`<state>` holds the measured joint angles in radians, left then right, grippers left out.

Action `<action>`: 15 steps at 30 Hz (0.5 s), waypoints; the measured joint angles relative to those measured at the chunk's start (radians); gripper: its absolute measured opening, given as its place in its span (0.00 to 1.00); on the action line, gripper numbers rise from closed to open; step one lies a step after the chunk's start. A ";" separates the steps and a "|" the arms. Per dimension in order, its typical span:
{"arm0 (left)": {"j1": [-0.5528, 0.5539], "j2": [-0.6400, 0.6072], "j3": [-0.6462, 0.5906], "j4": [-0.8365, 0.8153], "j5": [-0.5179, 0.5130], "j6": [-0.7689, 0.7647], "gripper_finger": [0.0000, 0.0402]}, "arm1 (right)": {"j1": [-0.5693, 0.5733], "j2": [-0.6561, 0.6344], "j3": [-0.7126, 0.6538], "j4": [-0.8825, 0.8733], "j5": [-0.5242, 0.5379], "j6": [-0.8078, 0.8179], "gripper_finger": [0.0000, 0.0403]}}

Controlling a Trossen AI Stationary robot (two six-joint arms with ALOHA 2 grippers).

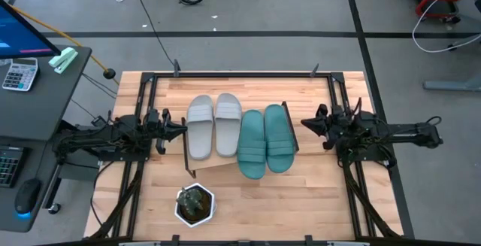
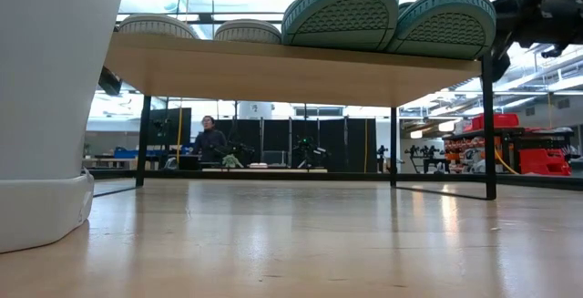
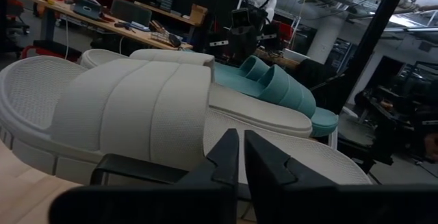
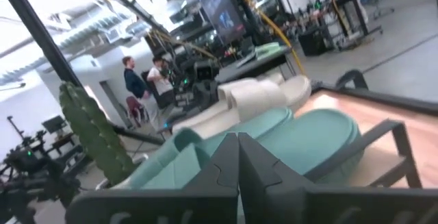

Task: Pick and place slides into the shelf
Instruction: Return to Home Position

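Since both light grey slides (image 1: 201, 129) and both teal slides (image 1: 279, 137) already lay side by side on the shelf (image 1: 214, 165) at the centre of the high view's frame, the placing itself looked finished. No slide was left on the wooden surface (image 1: 316, 201). What seemed to remain was only for the arms to settle back at rest.

The count came to four slides, two grey to the left and two teal to the right, on one shelf. In the low view the teal pair's soles jutted past the board's near edge. One potted cactus (image 1: 195, 205) stood alone at the lower left of the frame, close in front of the shelf.

The left claw (image 1: 181, 128) hung just beside the grey pair at mid-left, its fingers drawn nearly together and holding nothing. The right claw (image 1: 304, 123) hung near the teal pair at mid-right, pressed closed and empty.
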<state>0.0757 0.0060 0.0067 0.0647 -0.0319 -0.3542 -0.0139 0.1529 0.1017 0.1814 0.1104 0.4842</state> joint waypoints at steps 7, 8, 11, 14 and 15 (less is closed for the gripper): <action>0.000 0.000 0.000 0.000 0.000 0.000 0.07 | 0.000 -0.117 0.000 -0.075 0.014 -0.017 0.00; 0.000 0.000 0.000 0.000 0.000 0.000 0.07 | 0.000 -0.134 0.000 -0.095 0.014 -0.017 0.00; 0.000 0.000 0.000 -0.001 0.000 0.000 0.05 | 0.000 -0.151 0.000 -0.140 0.015 -0.017 0.00; 0.000 0.000 0.000 -0.001 -0.001 0.000 0.05 | 0.001 -0.150 0.002 -0.163 0.012 -0.021 0.00; 0.000 0.000 0.000 -0.001 0.000 0.000 0.04 | 0.001 -0.151 0.002 -0.180 0.012 -0.025 0.00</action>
<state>0.0757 0.0063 0.0063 0.0639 -0.0322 -0.3546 -0.0125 0.0017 0.1040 0.0012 0.1221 0.4587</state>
